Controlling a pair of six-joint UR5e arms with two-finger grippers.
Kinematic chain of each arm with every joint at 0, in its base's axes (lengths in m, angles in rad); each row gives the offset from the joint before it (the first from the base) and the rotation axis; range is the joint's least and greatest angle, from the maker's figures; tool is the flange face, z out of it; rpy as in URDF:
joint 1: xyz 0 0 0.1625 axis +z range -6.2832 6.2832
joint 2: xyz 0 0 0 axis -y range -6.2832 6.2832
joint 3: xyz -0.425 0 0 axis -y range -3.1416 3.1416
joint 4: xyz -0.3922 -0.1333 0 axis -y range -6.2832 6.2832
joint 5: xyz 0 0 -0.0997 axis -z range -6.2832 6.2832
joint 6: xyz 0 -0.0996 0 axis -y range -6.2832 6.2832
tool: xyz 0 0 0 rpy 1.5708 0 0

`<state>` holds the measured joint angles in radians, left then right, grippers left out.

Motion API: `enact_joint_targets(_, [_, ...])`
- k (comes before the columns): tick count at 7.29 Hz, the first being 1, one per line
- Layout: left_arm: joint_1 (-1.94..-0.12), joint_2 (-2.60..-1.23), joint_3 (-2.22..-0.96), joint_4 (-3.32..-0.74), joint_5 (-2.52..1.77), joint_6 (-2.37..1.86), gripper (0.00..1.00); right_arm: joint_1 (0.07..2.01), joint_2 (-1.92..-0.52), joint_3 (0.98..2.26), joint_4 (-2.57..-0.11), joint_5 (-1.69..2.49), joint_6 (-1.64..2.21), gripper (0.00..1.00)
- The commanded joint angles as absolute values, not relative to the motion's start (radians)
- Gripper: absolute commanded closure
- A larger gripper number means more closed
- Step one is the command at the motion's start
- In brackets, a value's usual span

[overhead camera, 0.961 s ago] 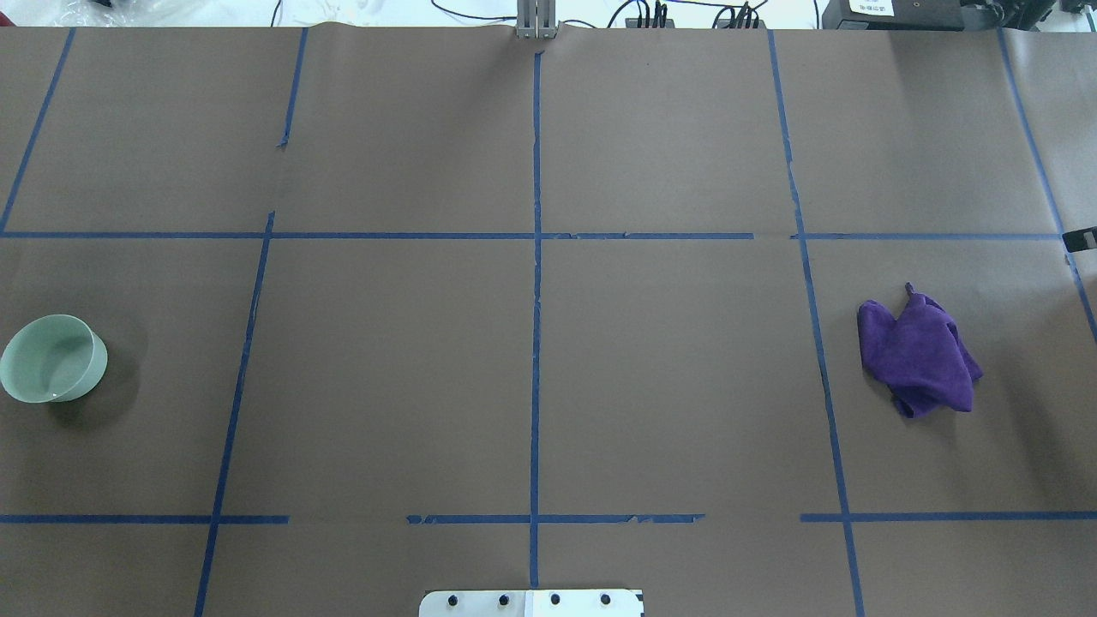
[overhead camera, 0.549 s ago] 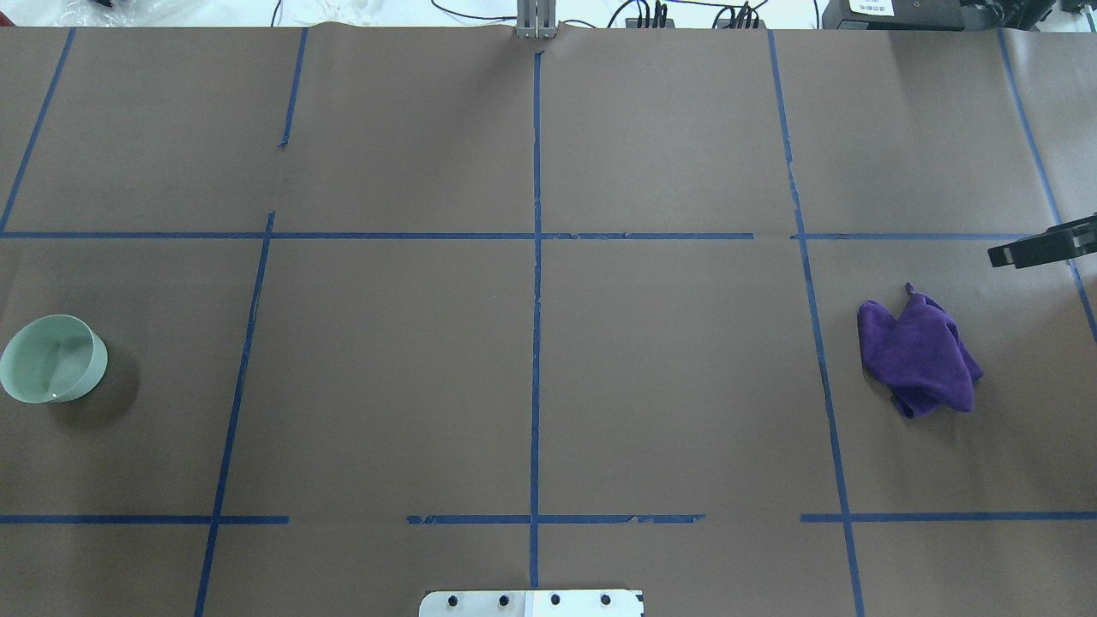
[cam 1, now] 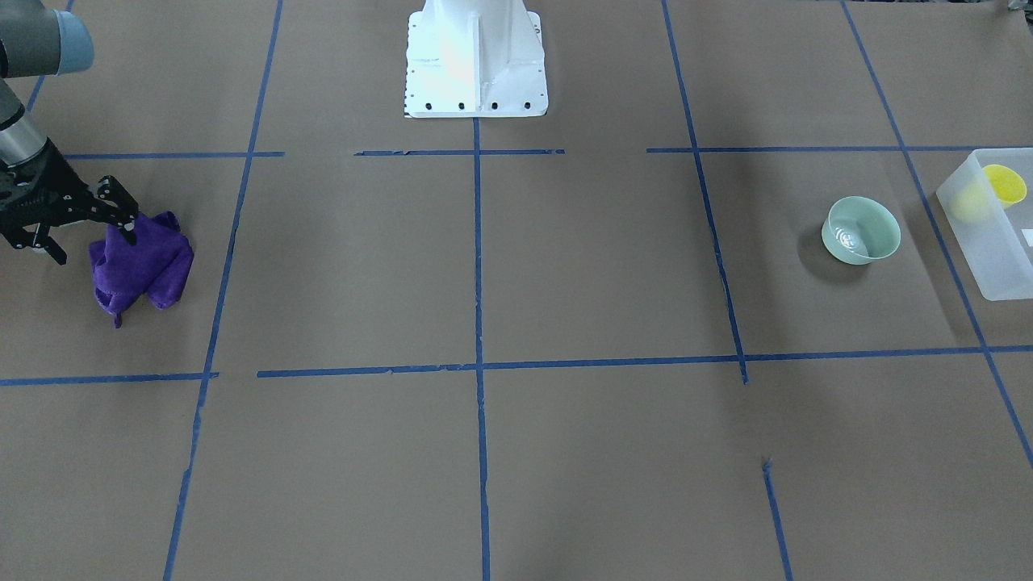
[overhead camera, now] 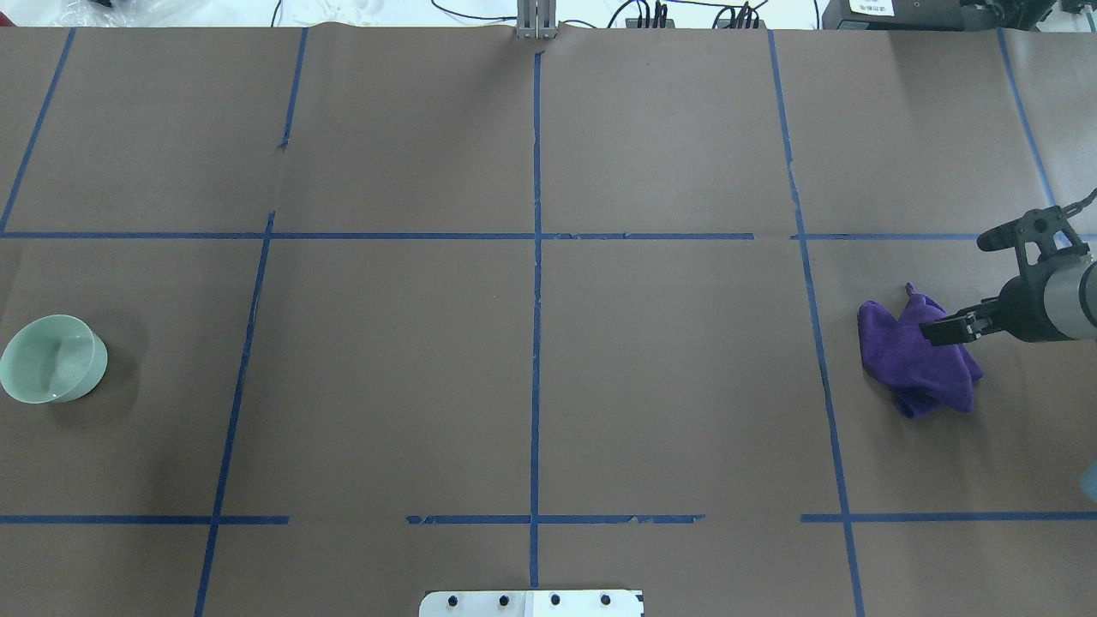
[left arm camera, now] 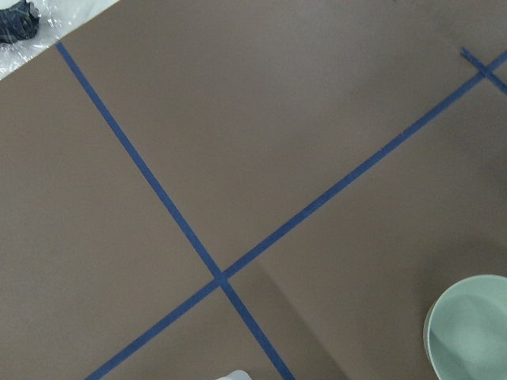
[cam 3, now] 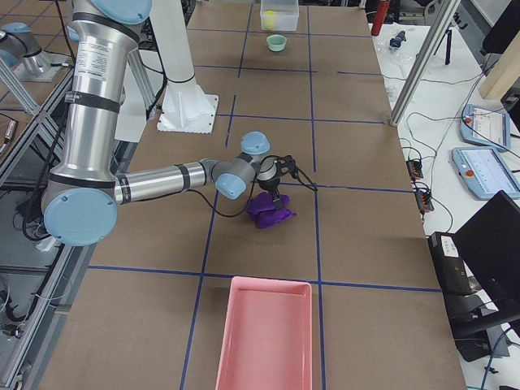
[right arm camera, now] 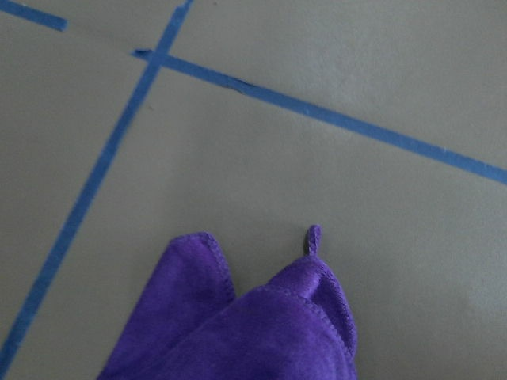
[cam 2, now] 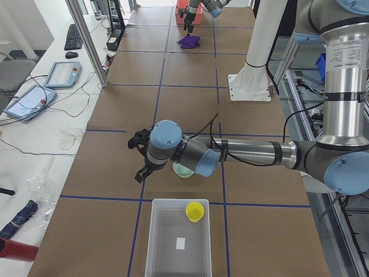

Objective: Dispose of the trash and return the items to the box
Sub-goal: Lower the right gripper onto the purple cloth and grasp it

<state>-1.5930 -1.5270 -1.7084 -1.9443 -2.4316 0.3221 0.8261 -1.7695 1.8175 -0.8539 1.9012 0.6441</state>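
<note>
The mint-green bowl [overhead camera: 51,358] stands upright on the table at my far left; it also shows in the front view [cam 1: 861,230] and the left wrist view [left arm camera: 471,332]. The yellow cup [cam 1: 1003,184] sits inside the frosted-white box [cam 1: 989,250] just beyond the bowl. My right gripper [overhead camera: 964,287] is open and hovers over the far edge of a crumpled purple cloth [overhead camera: 913,364], one finger above the cloth. My left gripper [cam 2: 137,157] shows only in the left side view, beside the bowl; I cannot tell whether it is open.
A pink tray [cam 3: 264,333] lies at the table's right end, beyond the cloth. The white robot base [cam 1: 474,56] stands at the near middle edge. Blue tape lines grid the brown table cover.
My right gripper has come in from the right edge and moved left and nearer, to over the purple cloth. The bowl and the cloth have not moved.
</note>
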Motion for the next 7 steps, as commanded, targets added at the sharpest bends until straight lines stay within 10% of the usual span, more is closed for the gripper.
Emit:
enact_joint_targets(1, [-1.600,-1.569,-1.724,-1.902,-2.431,0.322,0.00,0.760,-1.773,1.735,-0.775,1.822,0.647,0.28])
enact_joint_targets(3, [-1.609,-1.577,-1.724,-1.902,-2.431,0.322,0.00,0.736,-1.773,1.750,-0.775,1.825,0.647,1.00])
enact_joint_targets(7, [-1.612,-1.578,-1.744,-1.901,-2.430,0.313,0.00,0.774,-1.804,1.837,-0.788,1.850,0.603,1.00])
